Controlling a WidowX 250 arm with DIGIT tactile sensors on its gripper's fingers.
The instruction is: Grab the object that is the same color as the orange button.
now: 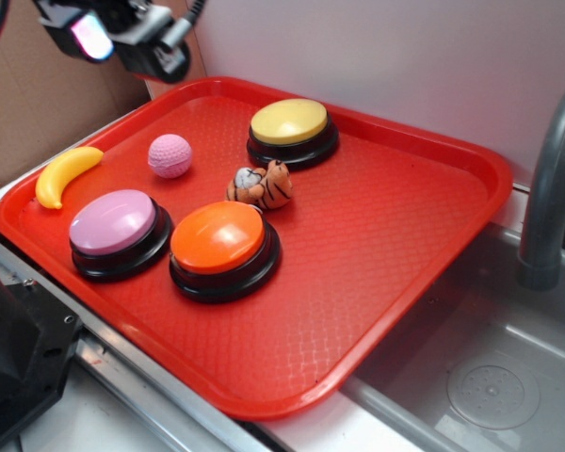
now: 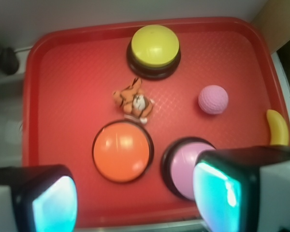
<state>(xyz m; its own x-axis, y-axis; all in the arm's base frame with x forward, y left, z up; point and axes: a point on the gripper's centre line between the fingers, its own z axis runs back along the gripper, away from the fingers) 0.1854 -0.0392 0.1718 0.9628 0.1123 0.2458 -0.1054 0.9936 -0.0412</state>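
No writing could be read on anything. The plush tiger [image 1: 261,185] [image 2: 134,102], orange with black stripes and a white face, lay on the red tray [image 1: 377,254] [image 2: 67,96] between the orange button [image 1: 222,239] [image 2: 122,151] and yellow button [image 1: 290,124] [image 2: 154,47] (touching neither). The gripper [image 2: 135,198] hung above, jaws spread apart, empty.

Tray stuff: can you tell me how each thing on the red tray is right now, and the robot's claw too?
gripper: open, up above the tray, holding nothing
plush tiger: lying on its side, untouched
orange button: upright, nothing on it
pink button: upright, nothing on it
yellow button: upright, nothing on it
pink ball: resting loose
toy banana: lying on the tray's rim
red tray: flat beside the sink
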